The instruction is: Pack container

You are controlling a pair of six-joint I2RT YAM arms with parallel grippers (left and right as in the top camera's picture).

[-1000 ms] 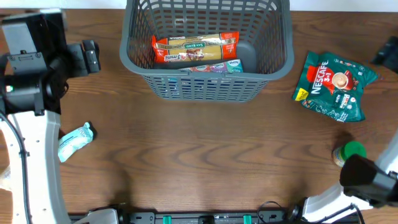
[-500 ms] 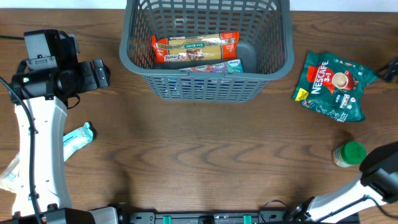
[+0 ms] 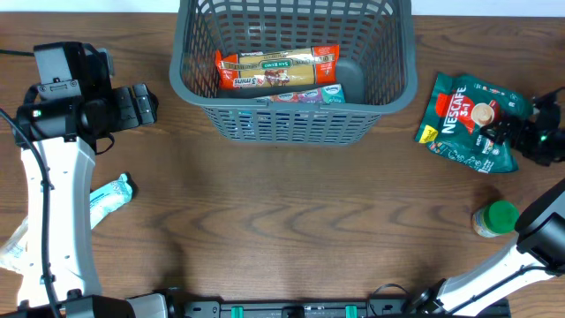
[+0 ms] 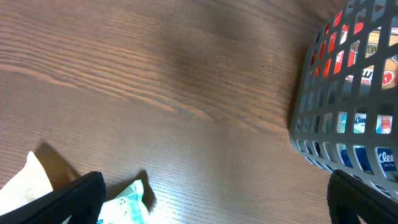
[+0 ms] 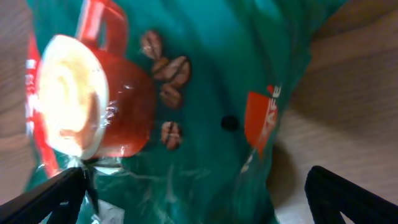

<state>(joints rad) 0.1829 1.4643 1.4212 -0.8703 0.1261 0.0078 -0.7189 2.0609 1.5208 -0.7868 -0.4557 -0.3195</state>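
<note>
A: Two packets [image 3: 276, 69] lie in the container [image 3: 296, 115] at the counter's [image 3: 291, 221] far edge; right gripper [image 3: 505, 132]?
B: Fingers apart above the Nescafé pouch [image 3: 463, 124], likely for pickup; left gripper [image 3: 146, 104] likewise apart, empty.

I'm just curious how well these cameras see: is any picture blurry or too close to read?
Right wrist view: soft and very close, the Nescafe bag nearly filling the frame. Left wrist view: table grain crisp, the container a little soft. Overhead view: evenly lit and sharp, labels readable.
</note>
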